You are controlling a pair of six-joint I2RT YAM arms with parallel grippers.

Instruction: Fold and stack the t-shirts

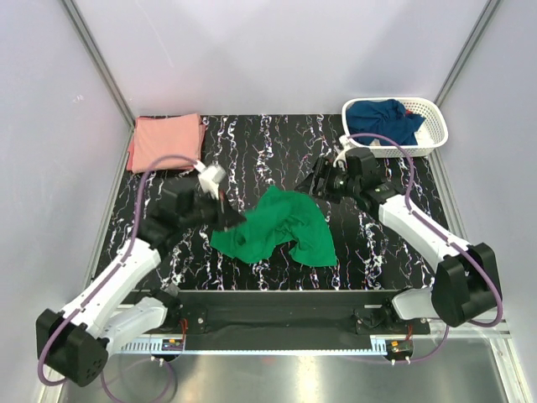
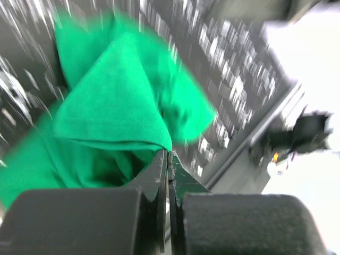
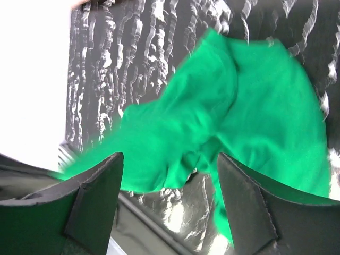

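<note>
Well behind green t-shirt point(image 1: 277, 227): pink t-shirt point(image 1: 166, 139), navy t-shirt point(image 1: 382, 119) apparently in basket point(image 1: 436, 126)

Crumpled bright green cotton t-shirt point(image 1: 277, 228) mid black marbled table point(image 1: 252, 143), left gripper point(image 1: 231, 220) touching its left edge. Off its far right edge, right gripper point(image 1: 309, 183), apart. Folded salmon pink t-shirt point(image 1: 168, 140) at far left corner. Dark navy blue t-shirt point(image 1: 382, 119) inside white plastic lattice basket point(image 1: 394, 151), far right.
</note>
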